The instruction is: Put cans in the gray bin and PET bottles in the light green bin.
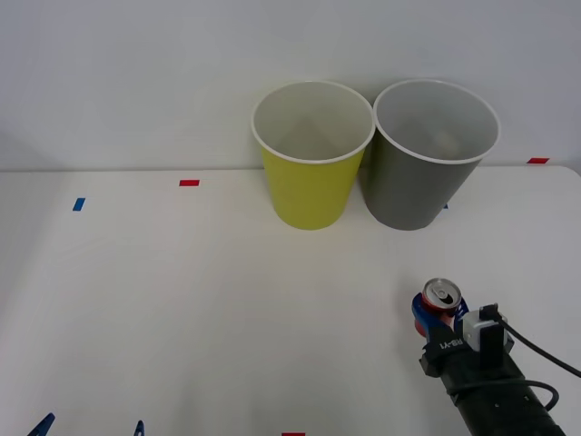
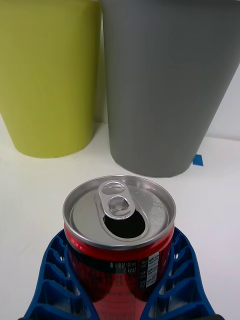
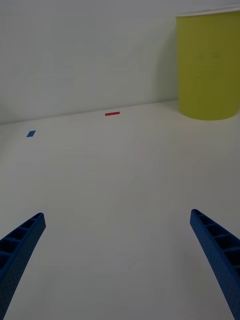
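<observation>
A small red can [image 1: 442,303] with a silver top stands upright at the table's front right. My right gripper [image 1: 436,314] is shut on the can [image 2: 120,235], its blue fingers [image 2: 52,280] hugging both sides. The gray bin [image 1: 425,154] stands at the back, straight beyond the can, and the gray bin [image 2: 167,85] looms close in the right wrist view. The light green bin [image 1: 311,154] touches it on the left, also seen as the light green bin [image 2: 50,75] and the light green bin [image 3: 207,65]. My left gripper [image 1: 91,427] waits open at the front left, left gripper [image 3: 117,216] over bare table. PET bottles are out of view.
The white table [image 1: 200,300] ends at a pale wall right behind the bins. Flat tape marks lie on it: red [image 1: 189,183], blue [image 1: 78,203], red at far right [image 1: 537,161]. A black cable [image 1: 536,350] runs off my right wrist.
</observation>
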Controlling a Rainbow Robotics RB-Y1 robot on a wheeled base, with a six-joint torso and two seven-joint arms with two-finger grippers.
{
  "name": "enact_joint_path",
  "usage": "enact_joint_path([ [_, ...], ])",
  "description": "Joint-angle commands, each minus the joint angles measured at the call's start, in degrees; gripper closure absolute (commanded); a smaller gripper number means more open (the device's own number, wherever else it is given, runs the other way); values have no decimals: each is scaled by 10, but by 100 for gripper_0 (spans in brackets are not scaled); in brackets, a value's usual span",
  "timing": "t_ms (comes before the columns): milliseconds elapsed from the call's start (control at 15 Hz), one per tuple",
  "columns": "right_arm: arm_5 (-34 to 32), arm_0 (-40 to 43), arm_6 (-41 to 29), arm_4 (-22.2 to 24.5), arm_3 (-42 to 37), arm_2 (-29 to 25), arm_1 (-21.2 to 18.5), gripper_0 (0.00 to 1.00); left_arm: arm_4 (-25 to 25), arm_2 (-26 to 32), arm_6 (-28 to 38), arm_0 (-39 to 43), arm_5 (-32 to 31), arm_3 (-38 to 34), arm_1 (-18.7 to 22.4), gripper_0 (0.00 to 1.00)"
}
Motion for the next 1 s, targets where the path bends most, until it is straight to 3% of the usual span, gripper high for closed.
enact_joint_path([
  [67,76,23,-16,-7,-95,-25,4,100,0,0,0,0,0,0,0,0],
  [200,82,23,-25,-11,-123,-35,3,100,0,0,0,0,0,0,0,0],
  [333,154,23,-33,-12,-185,-47,3,100,0,0,0,0,0,0,0,0],
  [467,211,16,-87,-5,-240,-54,4,100,0,0,0,0,0,0,0,0],
  [600,215,-10,-142,6,-249,-53,-7,100,0,0,0,0,0,0,0,0],
  [800,242,-45,-155,18,-264,-60,-16,100,0,0,0,0,0,0,0,0],
  [1000,413,-79,-239,112,-348,-60,-12,100,0,0,0,0,0,0,0,0],
])
